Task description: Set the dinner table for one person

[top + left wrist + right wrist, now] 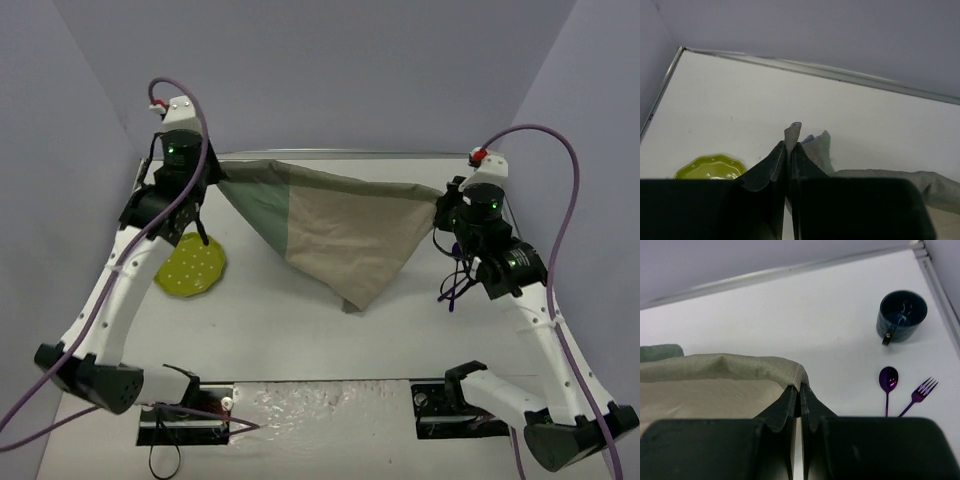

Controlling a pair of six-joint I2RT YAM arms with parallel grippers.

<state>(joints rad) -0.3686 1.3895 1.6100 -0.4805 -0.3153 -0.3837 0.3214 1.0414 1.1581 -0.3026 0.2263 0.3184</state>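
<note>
1. The dinner table (300, 330) is a white top with a thin metal rail; it fills the floor of the top view and carries everything else.
2. The left gripper (789, 149) has its jaws pinched tight on the green corner of a cloth mat (340, 235), held up above the far left part of the table.
3. The right gripper (800, 390) is likewise clamped on the mat's beige corner, above the far right part.
4. The mat hangs stretched between both grippers, and its lowest tip droops toward the table's middle; I cannot tell whether it touches.
5. A yellow-green plate (190, 268) lies near the left edge.
6. A dark blue mug (902, 315) stands by the right edge, with a purple spoon (888, 382) and a purple fork (920, 392) with crossed handles nearer the arms.
</note>
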